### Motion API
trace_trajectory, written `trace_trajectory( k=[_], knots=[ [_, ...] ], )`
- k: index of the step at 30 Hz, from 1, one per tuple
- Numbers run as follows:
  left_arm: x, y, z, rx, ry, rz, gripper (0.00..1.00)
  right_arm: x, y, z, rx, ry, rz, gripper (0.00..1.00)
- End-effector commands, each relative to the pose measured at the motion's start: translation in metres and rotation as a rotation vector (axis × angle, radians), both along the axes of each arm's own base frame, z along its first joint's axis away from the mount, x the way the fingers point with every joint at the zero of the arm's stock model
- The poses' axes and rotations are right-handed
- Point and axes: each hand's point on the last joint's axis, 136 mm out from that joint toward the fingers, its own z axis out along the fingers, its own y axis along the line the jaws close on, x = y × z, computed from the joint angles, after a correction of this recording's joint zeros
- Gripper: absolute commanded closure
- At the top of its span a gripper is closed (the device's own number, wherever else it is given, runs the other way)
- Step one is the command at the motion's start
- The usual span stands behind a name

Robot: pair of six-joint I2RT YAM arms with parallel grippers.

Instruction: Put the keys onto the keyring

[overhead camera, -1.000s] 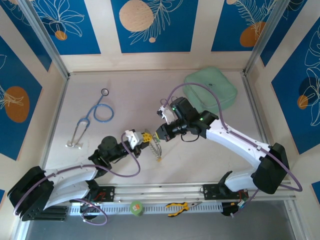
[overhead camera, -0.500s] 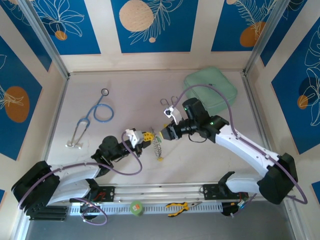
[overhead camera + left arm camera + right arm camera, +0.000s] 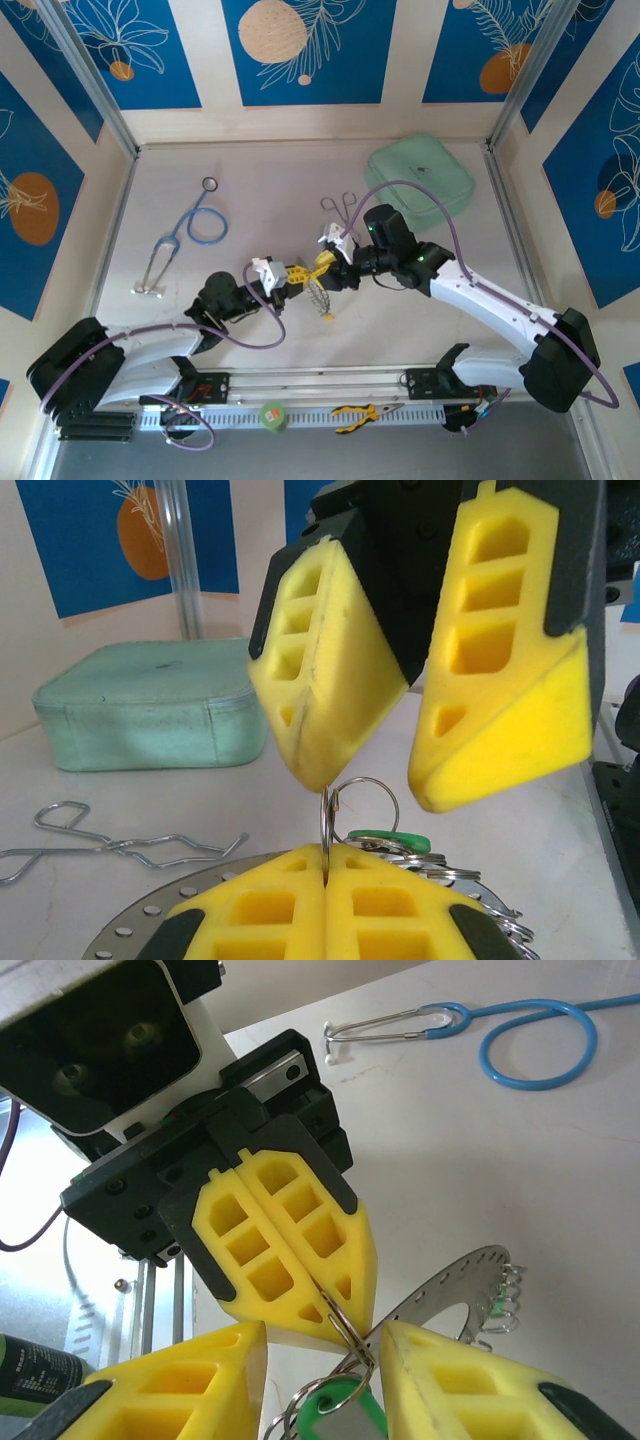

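Your left tool (image 3: 325, 865), pressed together, pinches the small wire loop (image 3: 345, 1330) of the green-headed metal key (image 3: 385, 838) upright; your right tool (image 3: 368, 788), spread, straddles that loop from directly opposite.

The pale table (image 3: 260, 170) bears a stethoscope (image 3: 190, 225), forceps (image 3: 338, 205) and green case (image 3: 420, 185).

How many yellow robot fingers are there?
4. Two belong to the left tool, pressed together on a small wire ring at the bottom of the left wrist view. Two belong to the right tool, spread apart just above.
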Motion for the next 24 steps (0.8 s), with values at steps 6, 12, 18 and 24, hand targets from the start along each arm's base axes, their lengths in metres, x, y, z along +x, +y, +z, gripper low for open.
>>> trace_trajectory(
  k=[6,12,18,24],
  knots=[
    [-0.009,-0.002,0.024,-0.082,-0.048,-0.047,1.0,0.005,-0.006,-0.009,-0.015,-0.023,0.015,0.67],
    [-0.01,-0.001,0.026,-0.089,-0.048,-0.054,1.0,0.001,-0.009,-0.014,-0.037,-0.011,0.028,0.66],
    [-0.014,-0.002,0.029,-0.101,-0.05,-0.072,1.0,0.002,-0.004,-0.01,-0.014,-0.017,0.049,0.66],
    [-0.017,-0.003,0.03,-0.11,-0.042,-0.092,1.0,0.006,-0.002,-0.009,-0.005,-0.027,0.056,0.67]
  ],
)
